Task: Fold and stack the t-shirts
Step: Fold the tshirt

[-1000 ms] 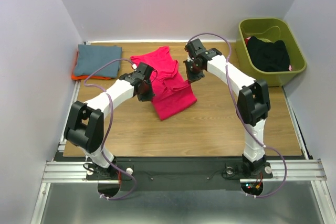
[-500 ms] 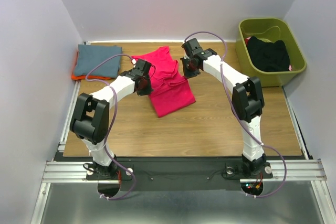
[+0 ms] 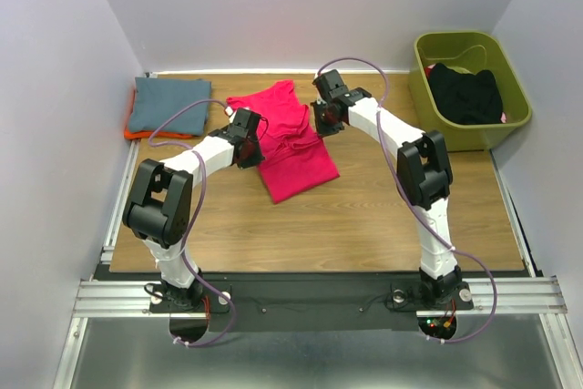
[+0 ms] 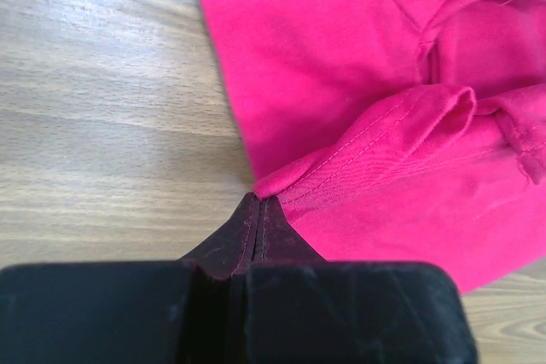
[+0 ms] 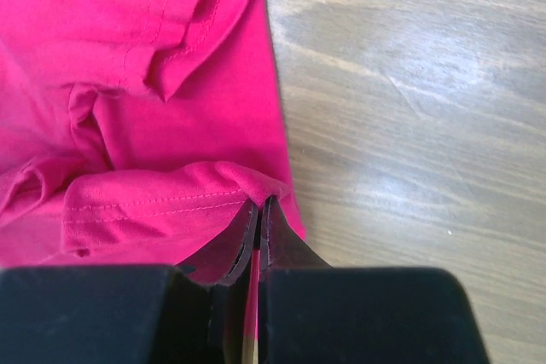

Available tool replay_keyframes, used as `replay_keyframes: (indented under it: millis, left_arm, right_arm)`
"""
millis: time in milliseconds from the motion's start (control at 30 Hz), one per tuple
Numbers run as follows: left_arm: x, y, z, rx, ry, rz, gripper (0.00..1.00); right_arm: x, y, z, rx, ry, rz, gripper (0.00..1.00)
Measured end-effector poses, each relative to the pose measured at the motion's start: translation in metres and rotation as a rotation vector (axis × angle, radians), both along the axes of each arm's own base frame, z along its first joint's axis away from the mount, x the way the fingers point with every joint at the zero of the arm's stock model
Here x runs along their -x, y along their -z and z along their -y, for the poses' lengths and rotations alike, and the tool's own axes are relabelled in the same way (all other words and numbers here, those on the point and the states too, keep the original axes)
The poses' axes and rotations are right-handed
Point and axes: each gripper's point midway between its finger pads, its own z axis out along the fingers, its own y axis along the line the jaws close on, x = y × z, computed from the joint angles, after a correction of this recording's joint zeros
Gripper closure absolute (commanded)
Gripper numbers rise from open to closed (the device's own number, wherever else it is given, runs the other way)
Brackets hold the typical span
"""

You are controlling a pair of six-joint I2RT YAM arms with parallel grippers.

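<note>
On the wooden worktop [image 3: 383, 216], the magenta-pink t-shirt [image 3: 296, 163] lies at upper centre of the overhead frame. The left pincer [image 4: 258, 210] and right pincer [image 5: 258, 215] are both clamped tight, each pinching a fold of its edge on opposite sides.

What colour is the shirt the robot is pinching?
Bright magenta pink. The shirt shows best in the left wrist view.

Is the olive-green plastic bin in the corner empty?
No, the olive-green plastic bin has a crumpled black cloth garment lying inside it.
</note>
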Motion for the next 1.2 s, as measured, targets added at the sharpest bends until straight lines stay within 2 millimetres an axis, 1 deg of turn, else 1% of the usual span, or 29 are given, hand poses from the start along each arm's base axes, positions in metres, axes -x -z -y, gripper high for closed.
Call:
replay_keyframes:
  millis: [133, 233, 333, 367, 400, 433, 467, 500, 533, 567, 633, 667, 700, 733, 767, 867, 933, 1000, 1033, 1133, 1200]
  left_arm:
    - [0.002, 0.009, -0.002, 0.001, -0.007, 0.004, 1.0]
    - [-0.001, 0.01, -0.002, 0.004, -0.014, 0.013, 1.0]
    - [-0.004, 0.011, -0.003, 0.003, -0.027, 0.026, 1.0]
    - [-0.003, 0.011, -0.004, 0.003, -0.03, 0.026, 1.0]
    - [-0.003, 0.012, -0.004, 0.003, -0.032, 0.026, 0.97]
    - [-0.003, 0.012, -0.004, 0.003, -0.034, 0.026, 0.95]
    - [-0.004, 0.012, -0.004, 0.003, -0.035, 0.028, 0.93]
    - [-0.004, 0.012, -0.004, 0.004, -0.038, 0.031, 0.82]
    - [-0.005, 0.011, -0.004, 0.003, -0.04, 0.034, 0.77]
    - [-0.005, 0.011, -0.005, 0.001, -0.044, 0.035, 0.65]
    - [-0.006, 0.011, -0.007, -0.008, -0.049, 0.037, 0.52]
    - [-0.006, 0.011, -0.008, -0.011, -0.054, 0.039, 0.37]
    - [-0.006, 0.01, -0.01, -0.013, -0.06, 0.04, 0.32]
    - [-0.007, 0.009, -0.011, -0.016, -0.063, 0.043, 0.29]
    - [-0.006, 0.007, -0.012, -0.017, -0.063, 0.046, 0.27]
    - [-0.006, -0.007, -0.014, -0.013, -0.069, 0.073, 0.27]
    - [-0.007, -0.021, -0.014, -0.002, -0.071, 0.104, 0.27]
    - [-0.007, -0.037, -0.014, 0.012, -0.072, 0.139, 0.27]
    - [-0.006, -0.045, -0.012, 0.02, -0.069, 0.159, 0.27]
    - [-0.002, -0.061, -0.003, 0.04, -0.047, 0.198, 0.28]
    - [0.006, -0.062, 0.005, 0.046, -0.022, 0.202, 0.29]
  right_arm:
    - [-0.006, 0.01, -0.003, 0.0, 0.002, 0.006, 0.99]
    - [-0.008, 0.02, -0.003, 0.007, 0.004, -0.002, 0.99]
    - [-0.009, 0.023, -0.003, 0.01, 0.006, -0.002, 0.98]
    - [-0.009, 0.023, -0.003, 0.009, 0.005, 0.0, 0.96]
    - [-0.01, 0.023, -0.004, 0.006, 0.006, 0.004, 0.93]
    - [-0.011, 0.022, -0.005, 0.003, 0.006, 0.01, 0.86]
    - [-0.012, 0.021, -0.005, 0.001, 0.005, 0.014, 0.82]
    - [-0.013, 0.021, -0.006, -0.001, 0.005, 0.018, 0.78]
    - [-0.014, 0.02, -0.006, -0.003, 0.005, 0.022, 0.7]
    - [-0.015, 0.02, -0.006, -0.004, 0.008, 0.025, 0.67]
    - [-0.017, 0.019, -0.007, -0.007, 0.007, 0.035, 0.6]
    - [-0.018, 0.019, -0.007, -0.008, 0.007, 0.038, 0.58]
    - [-0.019, 0.018, -0.007, -0.009, 0.006, 0.04, 0.56]
    - [-0.019, 0.018, -0.007, -0.009, 0.005, 0.042, 0.53]
    - [-0.019, 0.016, -0.007, -0.011, 0.003, 0.045, 0.53]
    - [-0.014, 0.013, -0.006, -0.02, -0.002, 0.053, 0.53]
    - [-0.006, 0.008, -0.003, -0.03, -0.007, 0.063, 0.53]
    - [0.006, 0.0, 0.0, -0.047, -0.017, 0.068, 0.54]
    - [0.01, -0.003, 0.001, -0.055, -0.021, 0.071, 0.56]
    - [0.023, -0.012, -0.002, -0.091, -0.043, 0.093, 0.6]
    - [0.031, -0.012, -0.004, -0.109, -0.059, 0.092, 0.67]
